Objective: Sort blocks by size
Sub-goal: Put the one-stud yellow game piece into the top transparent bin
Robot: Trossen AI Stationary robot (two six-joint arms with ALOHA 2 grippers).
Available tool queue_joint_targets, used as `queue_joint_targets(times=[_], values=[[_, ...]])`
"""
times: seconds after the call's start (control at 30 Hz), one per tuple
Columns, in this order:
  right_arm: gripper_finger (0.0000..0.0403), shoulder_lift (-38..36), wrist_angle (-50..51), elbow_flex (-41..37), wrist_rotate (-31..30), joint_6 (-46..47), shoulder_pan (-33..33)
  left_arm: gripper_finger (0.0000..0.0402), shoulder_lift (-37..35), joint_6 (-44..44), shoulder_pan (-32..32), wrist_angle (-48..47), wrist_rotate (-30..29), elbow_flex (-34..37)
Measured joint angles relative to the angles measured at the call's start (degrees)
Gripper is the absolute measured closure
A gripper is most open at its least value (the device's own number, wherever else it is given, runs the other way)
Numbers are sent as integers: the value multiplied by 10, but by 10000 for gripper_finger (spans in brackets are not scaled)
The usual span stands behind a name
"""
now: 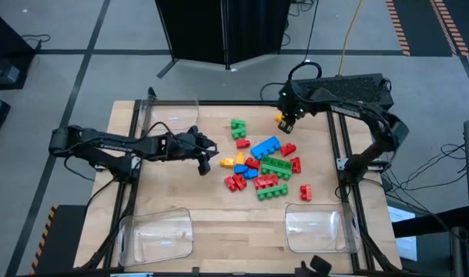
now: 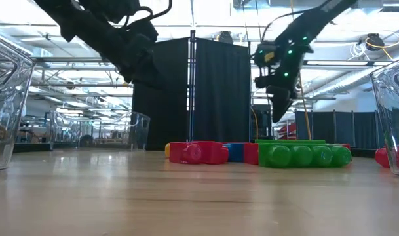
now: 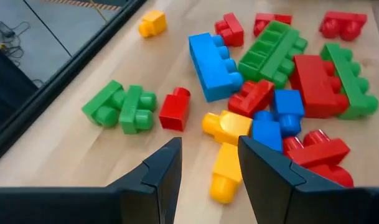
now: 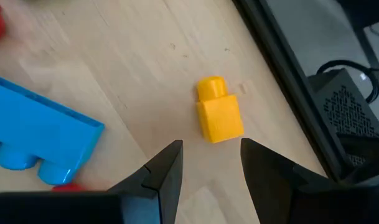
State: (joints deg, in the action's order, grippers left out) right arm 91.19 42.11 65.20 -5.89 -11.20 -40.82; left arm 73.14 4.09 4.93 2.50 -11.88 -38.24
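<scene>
The blocks (image 1: 261, 163) lie in a loose pile of red, green, blue and yellow pieces on the middle of the wooden table. My left gripper (image 1: 206, 163) hovers open at the pile's left edge. In the left wrist view its fingers (image 3: 161, 171) stand short of a yellow block (image 3: 226, 155) lying flat on the wood. My right gripper (image 1: 286, 125) hangs open, pointing steeply down, over a small yellow block (image 4: 219, 115) that lies alone at the pile's far right. It stands just short of that block and clear of it.
Clear plastic trays stand at the far left (image 1: 172, 115), near left (image 1: 157, 235) and near right (image 1: 319, 231) of the table. A long blue block (image 4: 33, 134) lies close to the small yellow one. The table's dark frame rail (image 4: 289, 81) runs just beyond it.
</scene>
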Motion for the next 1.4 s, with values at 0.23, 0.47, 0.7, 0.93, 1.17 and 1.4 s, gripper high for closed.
queue_joint_targets(times=[0.23, 0.47, 0.7, 0.93, 1.17, 1.4], values=[[223, 100, 66, 77, 0, 16, 0, 243, 0, 0, -24, -2, -2, 0], [159, 154, 125, 144, -31, 43, 0, 243, 0, 0, -28, -5, -4, 0], [122, 210, 180, 195, -35, 37, -4, 243, 0, 0, -28, -5, -19, 0], [121, 256, 201, 223, -47, 26, -3, 243, 0, 0, -28, -4, -21, 0], [121, 270, 209, 243, -60, 28, -3, 243, 0, -8, -28, 3, -32, 0], [122, 270, 248, 243, -61, 46, -4, 243, 0, -29, -28, 28, -38, 0]])
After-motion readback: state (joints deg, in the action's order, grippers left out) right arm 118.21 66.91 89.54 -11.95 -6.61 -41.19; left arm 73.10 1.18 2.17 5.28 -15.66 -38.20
